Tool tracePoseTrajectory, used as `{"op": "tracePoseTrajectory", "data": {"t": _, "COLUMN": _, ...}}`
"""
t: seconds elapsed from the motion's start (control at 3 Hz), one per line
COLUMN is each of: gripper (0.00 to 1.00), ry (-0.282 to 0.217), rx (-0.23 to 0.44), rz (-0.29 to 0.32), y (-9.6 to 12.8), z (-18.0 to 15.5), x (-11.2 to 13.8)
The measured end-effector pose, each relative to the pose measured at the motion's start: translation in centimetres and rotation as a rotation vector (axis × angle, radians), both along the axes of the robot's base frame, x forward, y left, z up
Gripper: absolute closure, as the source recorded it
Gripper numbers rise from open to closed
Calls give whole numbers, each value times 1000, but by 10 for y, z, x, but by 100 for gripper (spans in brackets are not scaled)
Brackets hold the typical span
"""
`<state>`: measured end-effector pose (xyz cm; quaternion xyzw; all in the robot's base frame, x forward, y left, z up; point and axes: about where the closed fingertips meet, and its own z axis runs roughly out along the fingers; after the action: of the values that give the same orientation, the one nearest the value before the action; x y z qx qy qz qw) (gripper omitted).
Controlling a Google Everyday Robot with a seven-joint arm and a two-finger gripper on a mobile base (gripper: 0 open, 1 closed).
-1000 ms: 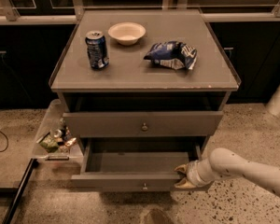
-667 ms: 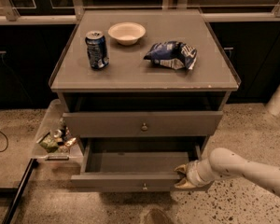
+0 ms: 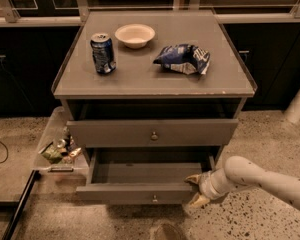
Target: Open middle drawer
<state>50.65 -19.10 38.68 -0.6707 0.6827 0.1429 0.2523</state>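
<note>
Gripper sits in the lower right of the frame, at the right end of the middle drawer. Its two tan fingers are spread apart, one over the inside of the drawer and the other in front of the front board. It seems to straddle the board without holding it, though contact is hard to judge from this angle. The white arm enters from the right edge.

The middle drawer is pulled out in the lower centre, its inside open to view and its small knob facing the camera. Above it, the upper drawer is closed.

On the grey cabinet top stand a blue soda can at upper left, a pale bowl behind it, and a crumpled blue chip bag to the right. All three are apart from each other.

A side tray at the left holds small items. The floor is speckled stone, and dark cabinets line the back.
</note>
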Motion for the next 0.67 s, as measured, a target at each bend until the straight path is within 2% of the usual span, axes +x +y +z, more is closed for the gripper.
{"op": "tracePoseTrajectory", "data": {"t": 0.67, "gripper": 84, "ry": 11, "rx": 25, "rz": 0, "y": -3, "z": 0, "x": -9}}
